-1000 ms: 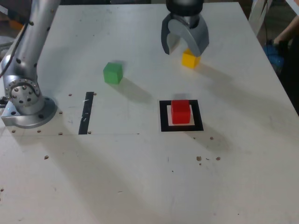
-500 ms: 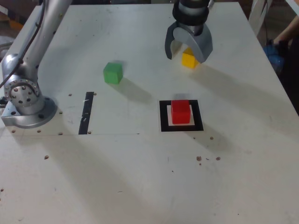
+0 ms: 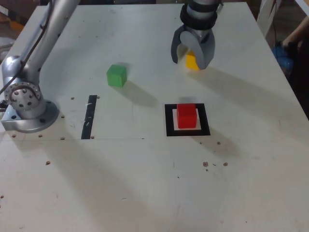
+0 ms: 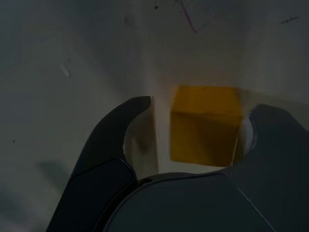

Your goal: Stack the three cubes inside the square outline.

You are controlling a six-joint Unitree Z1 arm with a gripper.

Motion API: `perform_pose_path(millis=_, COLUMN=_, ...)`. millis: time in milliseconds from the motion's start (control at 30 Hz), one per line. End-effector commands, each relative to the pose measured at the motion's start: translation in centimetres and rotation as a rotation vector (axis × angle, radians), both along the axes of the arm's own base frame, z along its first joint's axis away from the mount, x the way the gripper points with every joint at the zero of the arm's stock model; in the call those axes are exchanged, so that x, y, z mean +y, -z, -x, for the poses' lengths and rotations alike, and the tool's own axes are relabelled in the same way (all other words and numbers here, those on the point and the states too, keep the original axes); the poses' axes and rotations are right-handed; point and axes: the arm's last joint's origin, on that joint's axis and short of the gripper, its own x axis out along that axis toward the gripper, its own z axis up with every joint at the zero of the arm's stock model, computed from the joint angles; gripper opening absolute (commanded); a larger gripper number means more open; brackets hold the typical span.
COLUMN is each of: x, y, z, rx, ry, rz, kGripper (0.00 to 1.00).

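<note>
Red's in the square, yellow and green still need stacking, gripper's partway open, no proper grip on yellow.

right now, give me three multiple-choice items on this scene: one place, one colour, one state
1. Where is the red cube?
a) beside the black strip
b) inside the square outline
c) on the green cube

2. Which colour is the cube between the gripper's jaws?
a) yellow
b) green
c) red

3. How does the gripper stand?
a) fully shut
b) shut on the red cube
c) open

1 b: the black border of the square outline surrounds the red cube.
2 a: the wrist view shows the yellow cube there.
3 c: a gap shows between one jaw of the gripper and that cube.
</note>
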Motion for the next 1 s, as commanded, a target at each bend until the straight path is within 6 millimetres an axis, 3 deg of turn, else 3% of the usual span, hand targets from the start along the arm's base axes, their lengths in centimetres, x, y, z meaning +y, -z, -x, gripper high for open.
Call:
perform_pose_path(millis=0, x=0.0, y=0.2, z=-0.2, rx=0.005, ry=0.004, rz=0.001, kGripper=0.55)
perform_pose_path(millis=167, x=-0.2, y=-0.3, z=-0.4, rx=0.003, ry=0.011, rz=0.001, kGripper=0.41)
perform_pose_path(millis=633, x=-0.7, y=-0.4, z=-0.6, rx=0.017, ry=0.016, rz=0.023, kGripper=0.28)
perform_pose_path(millis=800, x=-2.6, y=-3.6, z=-0.2, rx=-0.024, ry=0.011, rz=-0.013, kGripper=0.26)
perform_pose_path(millis=967, x=-7.4, y=-7.9, z=1.1, rx=-0.055, ry=-0.026, rz=-0.058, kGripper=0.26)
